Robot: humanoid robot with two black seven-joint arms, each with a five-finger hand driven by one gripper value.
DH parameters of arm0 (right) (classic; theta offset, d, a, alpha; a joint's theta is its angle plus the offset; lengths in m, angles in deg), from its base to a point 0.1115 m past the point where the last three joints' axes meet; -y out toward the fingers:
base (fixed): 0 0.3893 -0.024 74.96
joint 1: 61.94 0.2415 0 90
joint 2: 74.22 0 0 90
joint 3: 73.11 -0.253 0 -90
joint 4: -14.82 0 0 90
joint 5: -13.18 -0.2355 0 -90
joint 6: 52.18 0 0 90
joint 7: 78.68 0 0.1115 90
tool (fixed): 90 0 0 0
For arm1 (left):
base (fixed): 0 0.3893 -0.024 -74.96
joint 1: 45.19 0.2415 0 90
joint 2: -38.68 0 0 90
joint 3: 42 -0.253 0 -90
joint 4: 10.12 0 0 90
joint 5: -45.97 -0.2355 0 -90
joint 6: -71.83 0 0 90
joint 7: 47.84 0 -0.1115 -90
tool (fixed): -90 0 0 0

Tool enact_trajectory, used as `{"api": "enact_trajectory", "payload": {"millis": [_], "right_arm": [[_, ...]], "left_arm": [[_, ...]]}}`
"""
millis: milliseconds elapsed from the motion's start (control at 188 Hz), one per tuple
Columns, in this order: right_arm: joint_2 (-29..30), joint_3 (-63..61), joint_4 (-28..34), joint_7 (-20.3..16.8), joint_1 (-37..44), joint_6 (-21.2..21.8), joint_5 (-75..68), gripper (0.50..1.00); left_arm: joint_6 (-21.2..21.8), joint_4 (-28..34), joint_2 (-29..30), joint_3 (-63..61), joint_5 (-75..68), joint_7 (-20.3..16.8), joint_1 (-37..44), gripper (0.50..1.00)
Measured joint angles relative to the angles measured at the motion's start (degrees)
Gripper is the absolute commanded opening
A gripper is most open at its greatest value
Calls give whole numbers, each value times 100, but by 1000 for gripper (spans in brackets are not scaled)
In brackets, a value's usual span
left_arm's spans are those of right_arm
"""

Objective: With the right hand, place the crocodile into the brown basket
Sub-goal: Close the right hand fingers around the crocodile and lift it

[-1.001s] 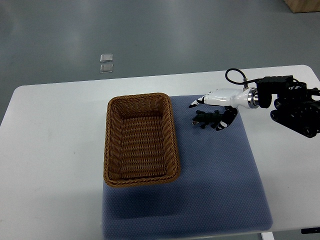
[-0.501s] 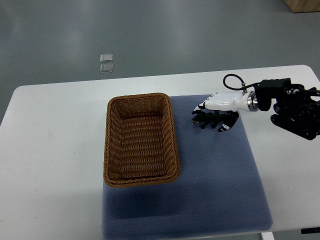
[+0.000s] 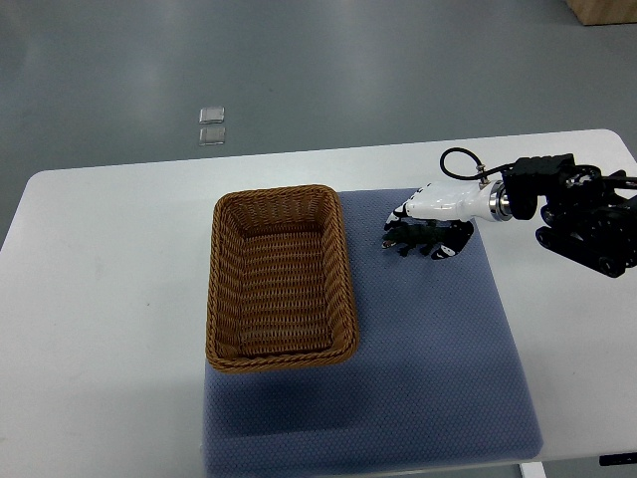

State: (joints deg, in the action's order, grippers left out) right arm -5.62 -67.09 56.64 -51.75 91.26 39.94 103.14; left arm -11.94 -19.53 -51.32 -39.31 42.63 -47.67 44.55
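Note:
A small dark crocodile (image 3: 410, 239) lies on the blue mat (image 3: 428, 349), right of the brown wicker basket (image 3: 280, 277). My right hand (image 3: 426, 221), white with black fingertips, comes in from the right edge and sits over the crocodile, its fingers curled down around it. The toy's legs and one end stick out under the fingers; I cannot tell whether it is lifted off the mat. The basket holds nothing. The left arm does not show.
The white table (image 3: 109, 299) carries the mat and basket. My right arm's black forearm (image 3: 587, 214) with a looped cable hangs over the table's right part. Two small clear squares (image 3: 211, 125) lie on the grey floor beyond the far edge.
The right hand's fingers have closed a little over the crocodile; a second ago they were spread wider. The hand shifted slightly left. The basket has not moved.

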Motion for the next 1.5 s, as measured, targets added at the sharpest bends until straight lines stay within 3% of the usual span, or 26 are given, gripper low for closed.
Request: {"api": "enact_trajectory", "payload": {"millis": [309,506,1044,1283,1390,1502], "right_arm": [[56,186,-146,2,20,-90,5,799],[57,197,-163,4,25,-149,5,754],[57,190,-164,-3,42,-200,-6,535],[40,189,-166,-3,43,-248,-13,529],[43,189,-176,-3,43,-262,-14,572],[48,189,-178,-5,41,-264,-19,574]], "left_arm": [[0,0,0,1,0,0,0,1000],[2,0,0,1,0,0,0,1000],[2,0,0,2,0,0,0,1000],[2,0,0,0,0,0,0,1000],[2,0,0,1,0,0,0,1000],[2,0,0,2,0,0,0,1000]]}}
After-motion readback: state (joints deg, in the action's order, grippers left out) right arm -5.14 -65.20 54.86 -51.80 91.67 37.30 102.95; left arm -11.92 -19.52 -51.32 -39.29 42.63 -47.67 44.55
